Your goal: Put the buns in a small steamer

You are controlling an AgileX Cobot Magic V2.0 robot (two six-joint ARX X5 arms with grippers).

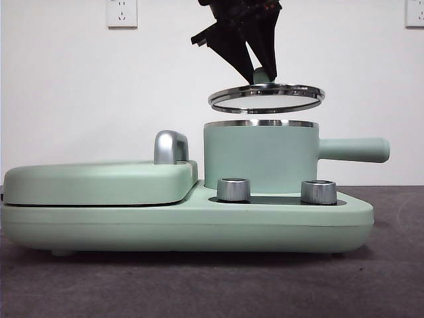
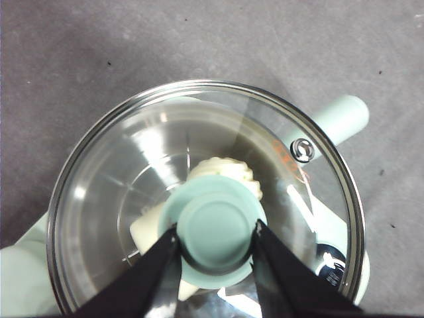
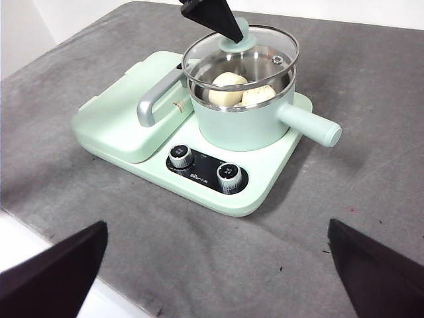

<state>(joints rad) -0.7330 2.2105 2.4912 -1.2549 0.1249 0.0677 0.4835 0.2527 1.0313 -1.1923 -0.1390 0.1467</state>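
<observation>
Both buns lie inside the small steamer (image 3: 242, 126), the smooth cream one (image 3: 225, 86) beside the ridged one (image 3: 260, 95). In the left wrist view the ridged bun (image 2: 228, 171) and the smooth bun (image 2: 146, 228) show through the glass. My left gripper (image 2: 215, 228) is shut on the lid's green knob (image 2: 213, 233). It holds the glass lid (image 1: 266, 98) slightly tilted, a little above the steamer's steel rim (image 1: 260, 123). The front view shows this left gripper (image 1: 263, 71) coming down from above. My right gripper (image 3: 218, 265) hangs open, high and well off from the cooker.
The steamer stands on a mint-green cooker base (image 1: 185, 222) with two steel dials (image 1: 233, 189) at the front. A flat griddle lid (image 1: 99, 182) with a chrome handle (image 1: 170, 146) lies beside it. The steamer's long handle (image 1: 351, 150) sticks out sideways. Grey table all around.
</observation>
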